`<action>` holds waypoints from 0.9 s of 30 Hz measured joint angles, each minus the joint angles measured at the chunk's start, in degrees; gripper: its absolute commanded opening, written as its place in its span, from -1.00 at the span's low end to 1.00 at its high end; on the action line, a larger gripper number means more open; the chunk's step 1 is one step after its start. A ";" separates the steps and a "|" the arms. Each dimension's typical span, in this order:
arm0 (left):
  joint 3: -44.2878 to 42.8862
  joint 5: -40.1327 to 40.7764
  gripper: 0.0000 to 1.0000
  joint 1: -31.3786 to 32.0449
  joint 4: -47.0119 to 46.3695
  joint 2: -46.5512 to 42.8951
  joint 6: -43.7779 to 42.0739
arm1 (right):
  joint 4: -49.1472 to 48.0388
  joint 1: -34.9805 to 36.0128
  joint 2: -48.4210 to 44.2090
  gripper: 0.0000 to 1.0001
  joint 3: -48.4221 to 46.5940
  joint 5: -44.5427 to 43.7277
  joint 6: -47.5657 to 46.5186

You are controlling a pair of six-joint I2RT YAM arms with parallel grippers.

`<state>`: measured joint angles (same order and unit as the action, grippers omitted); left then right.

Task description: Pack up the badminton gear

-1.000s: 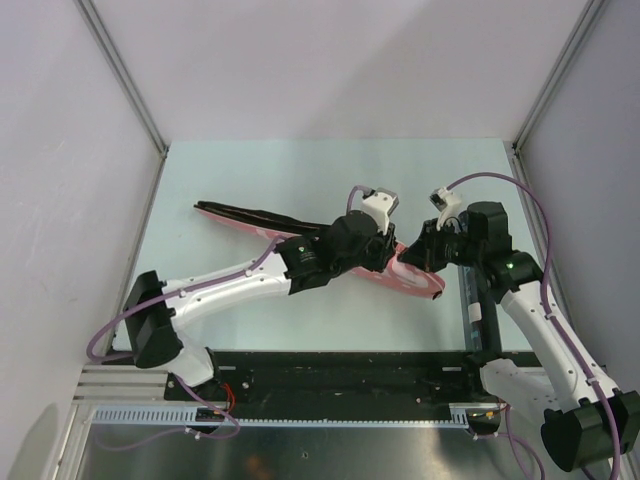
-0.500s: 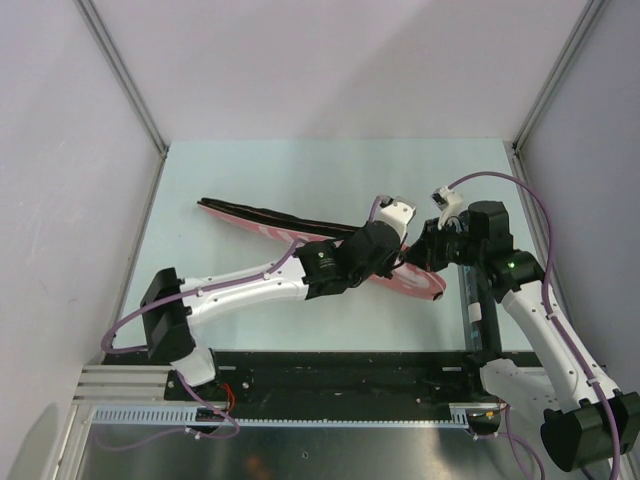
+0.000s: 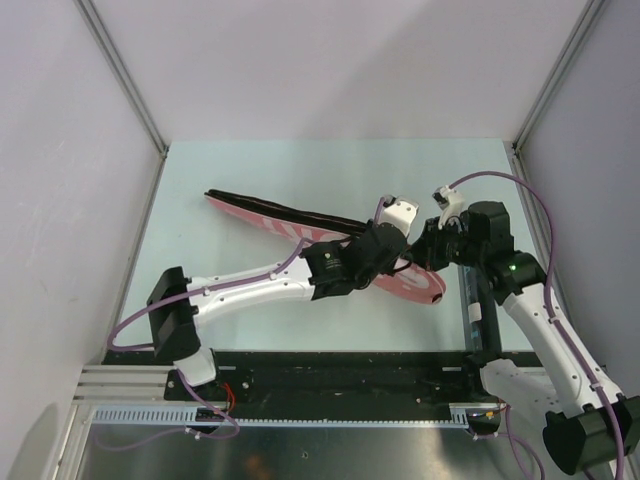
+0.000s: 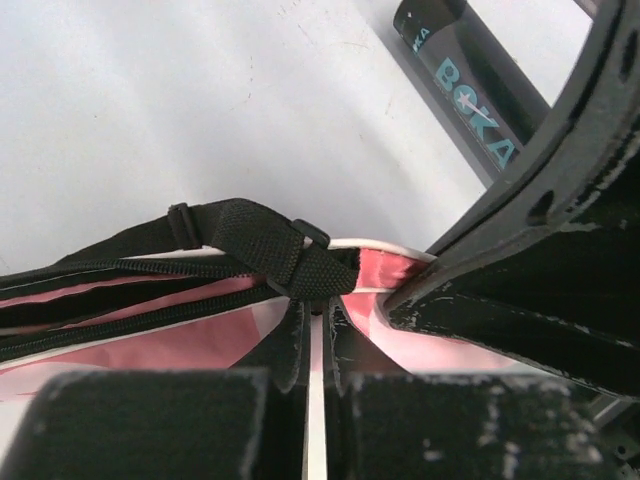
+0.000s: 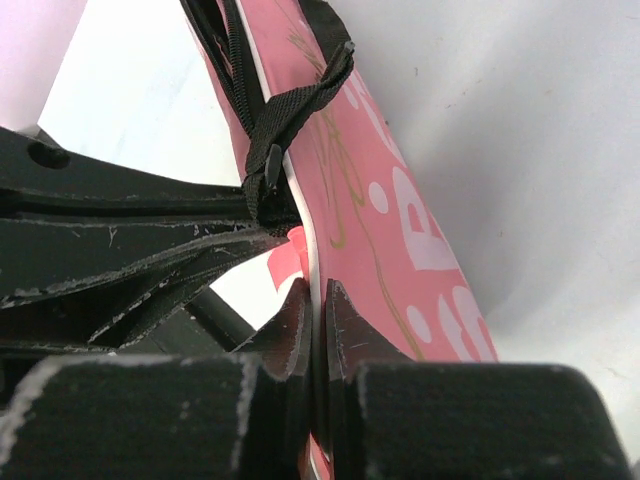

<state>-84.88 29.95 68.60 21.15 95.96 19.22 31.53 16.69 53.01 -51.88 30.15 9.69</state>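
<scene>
The pink racket-shaped bag (image 3: 268,222) with white lettering lies slantwise across the table, a black strap (image 4: 265,248) along its upper edge. My left gripper (image 3: 402,252) is shut on the bag's white-piped rim just below the strap buckle, seen close up at the left gripper (image 4: 313,305). My right gripper (image 3: 422,256) faces it from the right and is shut on the same rim of the bag (image 5: 400,200), shown at the right gripper (image 5: 316,290). The dark tube (image 3: 476,305) with teal lettering lies on the table under the right arm, also visible as the tube (image 4: 470,80).
Metal frame posts (image 3: 540,95) and pale walls close the table (image 3: 300,170) in at the back and both sides. Both arms cross over the bag's wide end (image 3: 425,288), right of centre.
My left gripper has closed on the bag's rim. The bag's narrow end has shifted slightly right. The right gripper has kept its hold.
</scene>
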 measured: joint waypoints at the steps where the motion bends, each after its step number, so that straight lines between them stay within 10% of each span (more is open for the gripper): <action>1: 0.04 0.35 -1.00 0.02 -0.02 0.00 -0.09 | 0.07 0.13 -0.24 -1.00 0.00 -0.46 0.00; 11: 13.18 2.40 -1.00 -8.00 -1.27 -10.51 -2.80 | 2.62 0.87 -3.37 -1.00 -0.02 -3.32 -1.70; 20: 27.21 -8.68 -1.00 -35.69 1.36 -25.44 -4.09 | 2.10 2.29 -3.34 -1.00 -0.13 -2.97 -2.73; 27: 27.06 -11.41 -1.00 -61.07 2.08 -19.76 -6.21 | 2.05 2.38 -3.41 -1.00 -0.15 -5.29 -2.93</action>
<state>-57.82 18.55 7.53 23.22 76.20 13.02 33.58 19.07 49.60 -52.03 24.86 6.76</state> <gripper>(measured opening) 0.003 0.039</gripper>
